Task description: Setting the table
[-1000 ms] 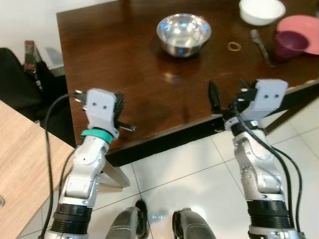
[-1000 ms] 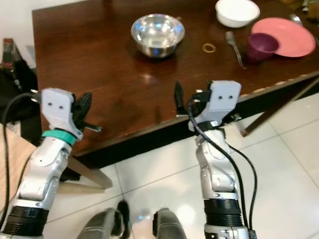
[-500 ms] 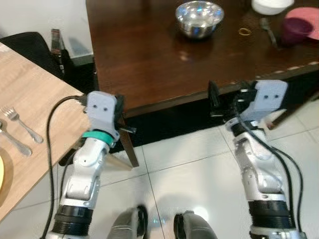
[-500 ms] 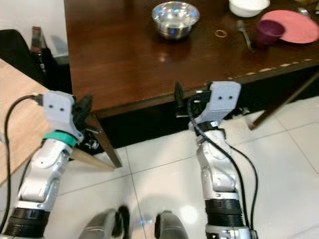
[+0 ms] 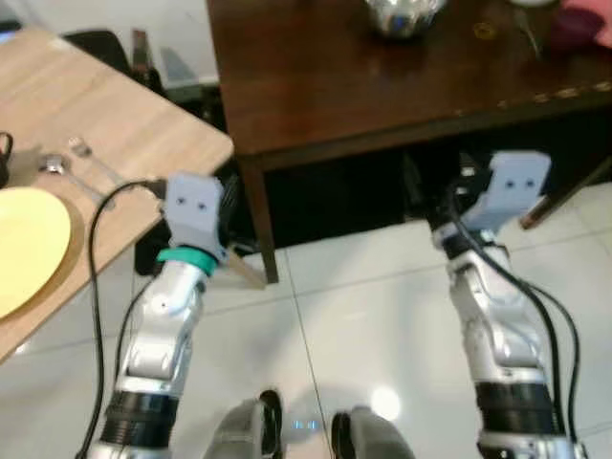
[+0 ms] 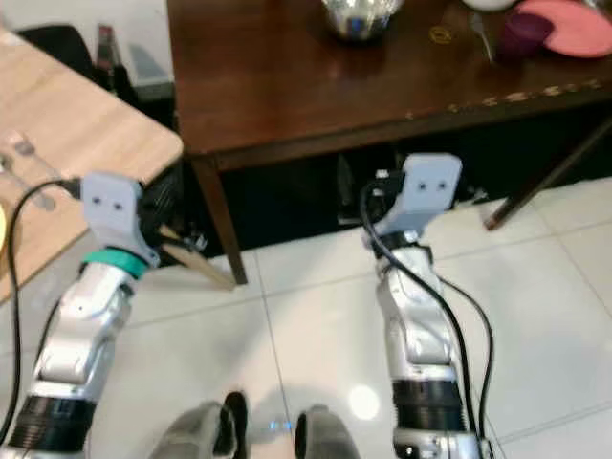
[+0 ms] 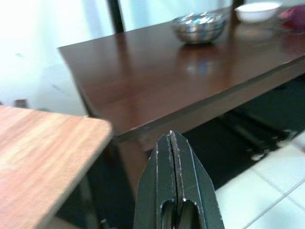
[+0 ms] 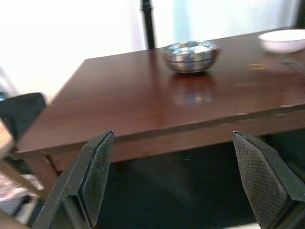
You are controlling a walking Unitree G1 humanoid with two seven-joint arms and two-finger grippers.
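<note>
My left gripper (image 7: 174,143) is shut with nothing in it, held above the white floor between two tables. My right gripper (image 8: 181,176) is open and empty, facing the dark table's front edge from a short way off. On the dark wooden table (image 5: 316,86) stand a steel bowl (image 8: 190,55), a white bowl (image 8: 283,40), a purple cup (image 6: 521,33) and a pink plate (image 6: 569,17), with a fork (image 6: 481,27) and a small ring (image 6: 440,35) between them. To my left, a light wooden table (image 5: 143,134) carries a yellow plate (image 5: 24,249), a fork (image 5: 96,164) and a spoon (image 5: 59,172).
White tiled floor (image 5: 382,316) lies below both arms. A dark table leg (image 5: 258,229) stands between the tables. A black chair (image 6: 57,43) and a bottle (image 6: 107,53) sit by the wall behind the light table. A slanted leg (image 6: 545,186) runs at the right.
The whole view has shifted: the dark table has slid up and away, and the light table with the yellow plate has come into view at left. Both arms keep the same pose.
</note>
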